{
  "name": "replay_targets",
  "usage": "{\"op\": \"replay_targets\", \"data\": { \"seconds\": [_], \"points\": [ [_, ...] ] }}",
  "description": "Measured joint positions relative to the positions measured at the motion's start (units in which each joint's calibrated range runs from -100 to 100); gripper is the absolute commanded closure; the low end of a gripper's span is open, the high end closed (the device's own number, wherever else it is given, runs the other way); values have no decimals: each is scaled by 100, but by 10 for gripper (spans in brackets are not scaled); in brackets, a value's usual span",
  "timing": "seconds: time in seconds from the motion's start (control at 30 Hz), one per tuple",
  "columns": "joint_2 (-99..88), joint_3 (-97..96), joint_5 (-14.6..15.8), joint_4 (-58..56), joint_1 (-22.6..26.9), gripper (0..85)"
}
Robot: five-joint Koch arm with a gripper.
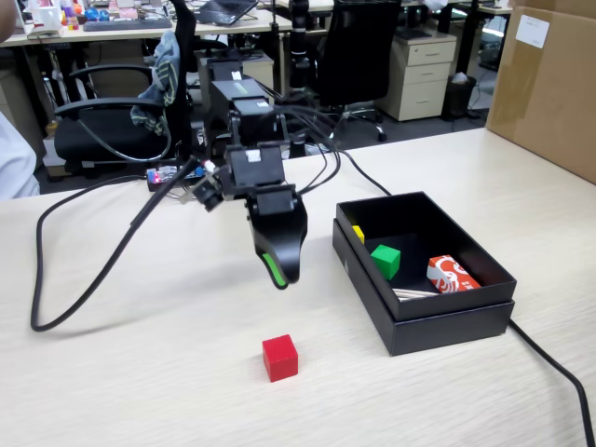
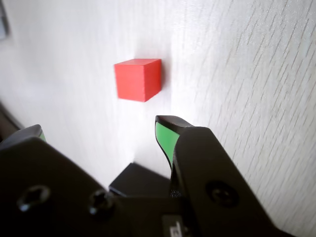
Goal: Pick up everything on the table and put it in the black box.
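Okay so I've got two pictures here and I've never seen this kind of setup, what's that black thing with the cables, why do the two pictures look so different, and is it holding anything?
The black thing is a small robot arm; its gripper is the green-lined pincer at the end. The fixed view comes from a camera standing across the table. The wrist view comes from a camera riding on the arm, looking past the gripper at the tabletop. On the table sits a red cube, seen close up in the wrist view. Beside it is a black box holding a green cube, a red-and-white packet and something yellow. The gripper is open, above the red cube, holding nothing.
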Motion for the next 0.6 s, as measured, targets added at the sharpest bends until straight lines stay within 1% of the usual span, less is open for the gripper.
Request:
{"op": "replay_targets", "data": {
  "seconds": [0.13, 0.17, 0.6],
  "points": [
    [712, 100, 0, 8, -5, 410],
    [1139, 100, 0, 8, -24, 410],
    [1359, 456, 0, 8, -49, 410]
  ]
}}
